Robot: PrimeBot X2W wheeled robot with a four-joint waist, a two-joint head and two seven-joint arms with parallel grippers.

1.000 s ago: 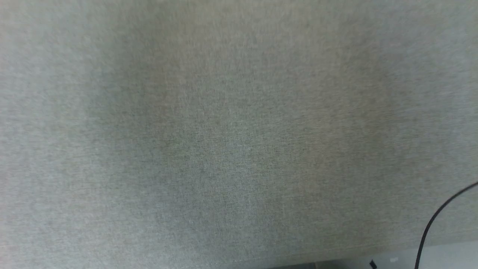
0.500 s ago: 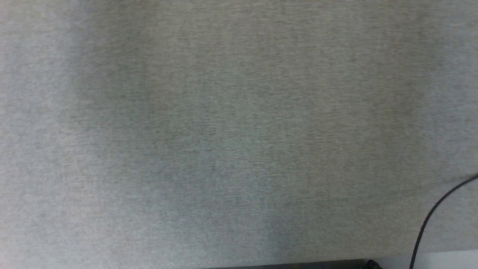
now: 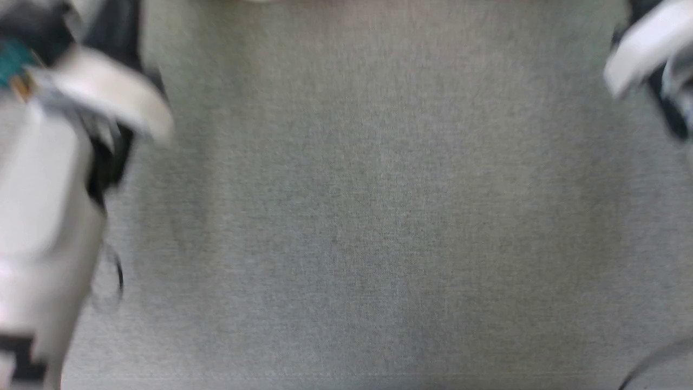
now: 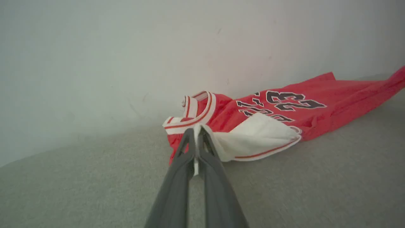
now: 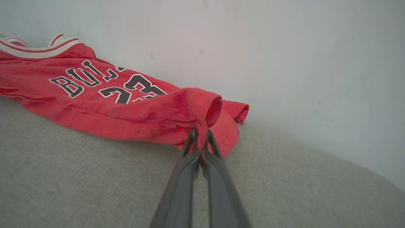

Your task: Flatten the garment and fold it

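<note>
The garment is a red shirt with black "23" print, lying rumpled on the grey cloth surface against a pale wall. In the left wrist view my left gripper is shut on the edge of its white sleeve, just below the striped collar. In the right wrist view the garment stretches to the left, and my right gripper is shut on a bunched red hem corner. In the blurred head view, my left forearm is at the left edge and my right arm at the upper right.
The grey fabric surface spreads wide in front of the garment. A pale wall rises directly behind it. A dark cable curves in at the lower right of the head view. The surface edge rounds off at the right.
The head camera has moved, so the whole picture has shifted. Both pale arms now show at the upper left and upper right, blurred by motion; earlier only cloth and cable showed.
</note>
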